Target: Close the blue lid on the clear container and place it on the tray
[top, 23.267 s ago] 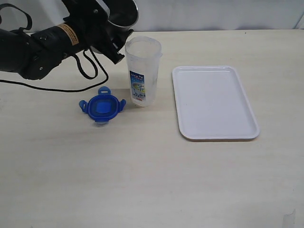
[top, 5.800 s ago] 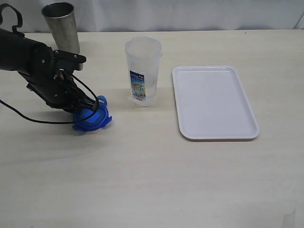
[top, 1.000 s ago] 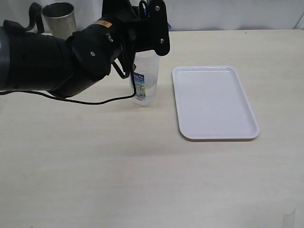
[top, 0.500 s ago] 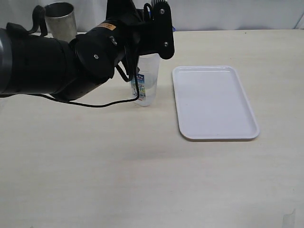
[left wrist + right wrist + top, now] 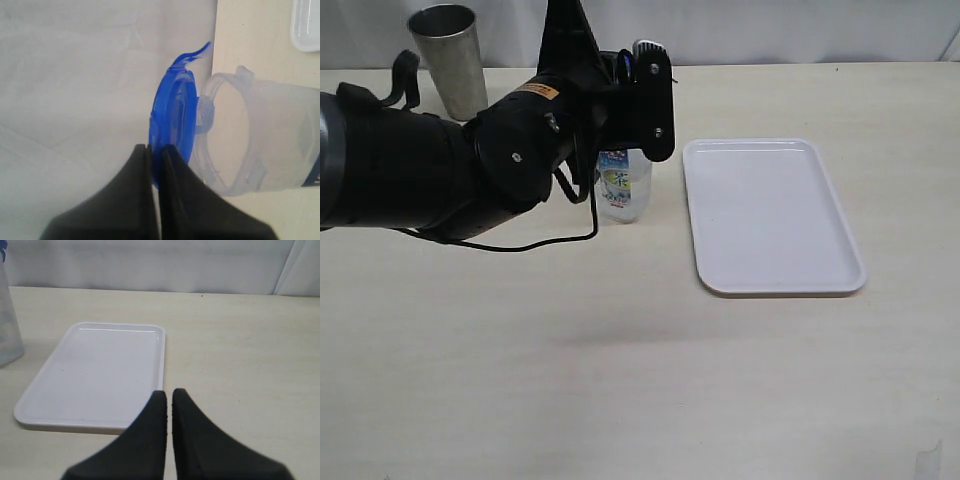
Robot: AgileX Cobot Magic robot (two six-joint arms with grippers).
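left gripper (image 5: 154, 150): we saw its two dark fingers drawn almost together, pinching the blue lid (image 5: 172, 125) by one edge.
blue lid: we saw it held on edge in the left wrist view, its face turned toward the mouth of the clear container (image 5: 260, 145) and just beside the rim. One snap flap stuck out past the fingers. We could not tell whether lid and rim were touching. In the exterior view the gripper hid the lid.
clear container: we saw it standing upright on the table (image 5: 620, 380), its printed label facing the exterior camera. Its mouth was open in the left wrist view.
left arm (image 5: 440, 170): we saw it reaching in from the left of the container in the exterior view, with its wrist covering the container's upper half.
tray (image 5: 775, 215): we saw it lying flat to the right of the container, near it but with a strip of bare table between them, and nothing on it.
right gripper (image 5: 169, 395): we saw its fingers brought narrowly together on nothing, well above the table. It sat well apart from the container, with the tray between the two.
steel cup (image 5: 450, 55): we saw it upright, well to the left of the container and farther back.
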